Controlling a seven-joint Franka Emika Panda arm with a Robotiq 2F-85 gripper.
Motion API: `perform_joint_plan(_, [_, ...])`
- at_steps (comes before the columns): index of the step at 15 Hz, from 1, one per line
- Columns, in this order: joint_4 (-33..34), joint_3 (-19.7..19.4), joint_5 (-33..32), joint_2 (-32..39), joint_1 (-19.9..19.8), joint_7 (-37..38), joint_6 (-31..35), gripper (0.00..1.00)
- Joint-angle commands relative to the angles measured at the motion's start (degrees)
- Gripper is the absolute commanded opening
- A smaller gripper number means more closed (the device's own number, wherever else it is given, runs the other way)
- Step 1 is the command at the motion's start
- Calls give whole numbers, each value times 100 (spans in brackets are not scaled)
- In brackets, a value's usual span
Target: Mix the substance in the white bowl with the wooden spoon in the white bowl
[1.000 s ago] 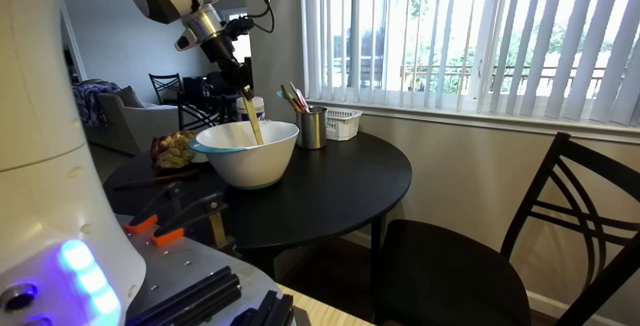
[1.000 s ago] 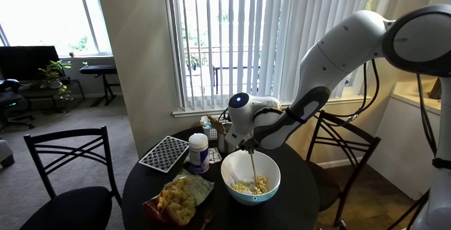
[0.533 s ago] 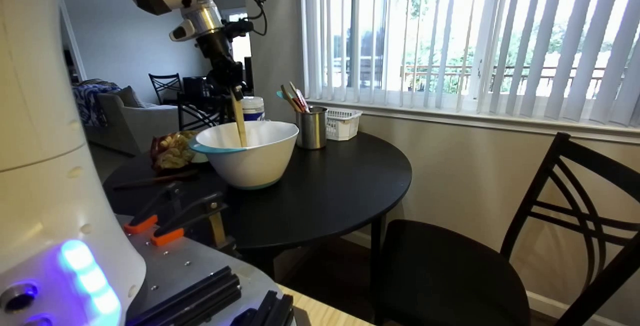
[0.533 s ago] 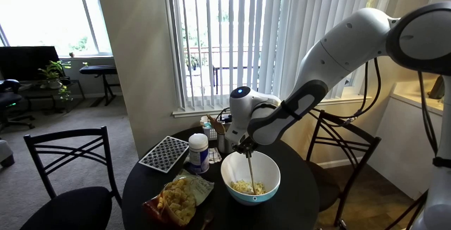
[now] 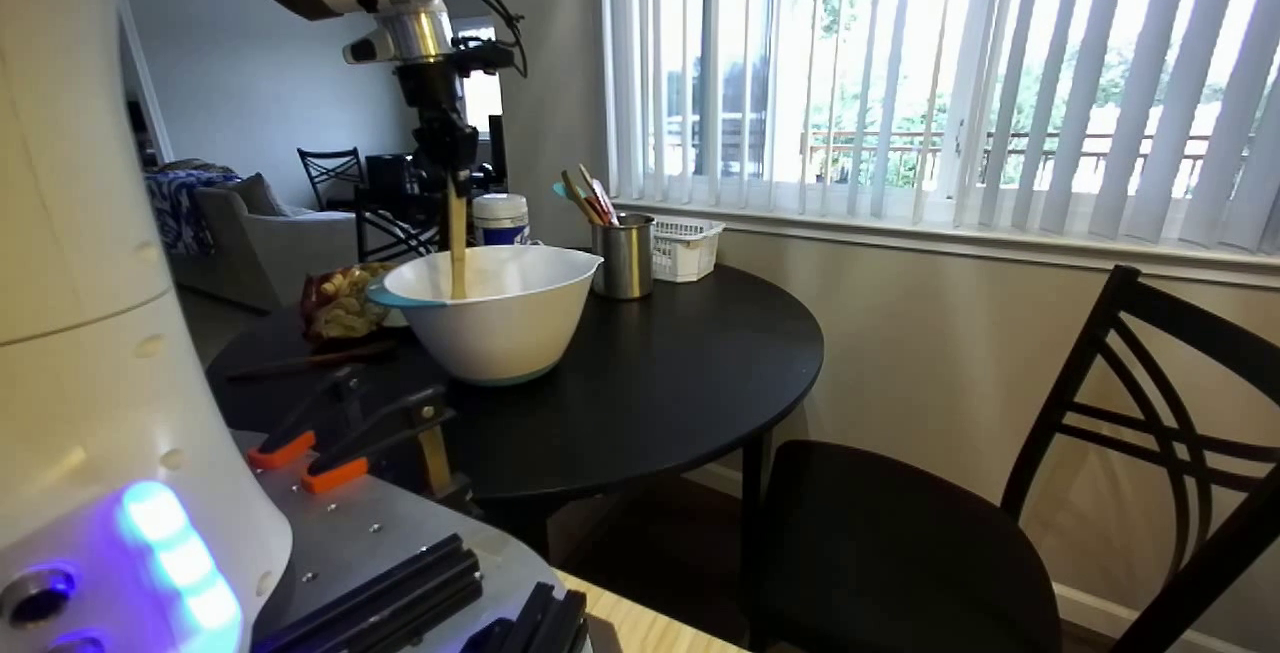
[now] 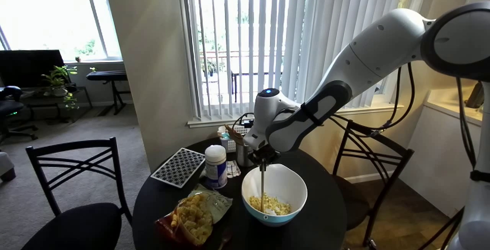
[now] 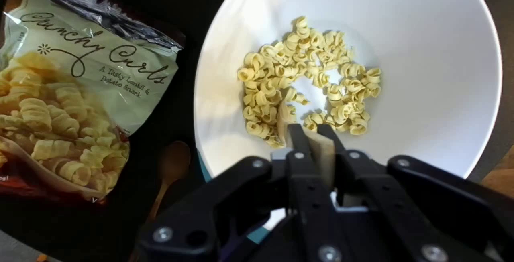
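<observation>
In an exterior view, a black chair [image 6: 80,223] is standing on the left, beside the round black table [image 6: 321,211]. Next along, a white-edged panel [image 6: 178,167] with a dark pattern is lying flat, a Crunchy Curls bag [image 6: 195,215] is lying nearer the camera, and a white-capped canister [image 6: 215,162] is standing upright behind the bag. In the wrist view, a brown spoon [image 7: 174,161] is lying between the bag and the white bowl [image 7: 433,81]. Farther back, a white basket [image 5: 685,255] is standing beside a metal cup [image 5: 624,263], which is holding utensils [image 5: 576,198]. The claw [image 7: 311,132] is hanging above the bowl and gripping the wooden spoon [image 6: 262,187] by its handle, its jaws standing narrow on either side. That spoon is standing nearly upright, its lower end sitting inside the bowl among pale yellow curls [image 7: 267,87], which are covering part of the bottom. The bowl is resting on the table. A white arm [image 6: 356,62] is curving up toward the right edge, and a second black chair [image 6: 356,204] is standing at the table's right.
</observation>
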Motion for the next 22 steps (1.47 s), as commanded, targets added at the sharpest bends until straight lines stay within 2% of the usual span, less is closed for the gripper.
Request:
perform_joint_plan(1, [-181,-177,-182,-55,162,626,356,3])
perform_joint_plan(4, [-166,-392,-663,-63,302,1409,411,3])
perform_joint_plan(8, [-102,-637,-1616,-54,506,2559,283,3])
perform_joint_plan(12, [-115,-657,-2570,-73,524,3025,-283,3])
perform_joint_plan(15, [-212,-507,-2672,-86,401,2756,-643,3])
perform_joint_plan(19, [-301,-275,-2223,-64,238,2123,-548,3])
perform_joint_plan(22, [-359,-84,-1664,-68,63,1130,-452,3])
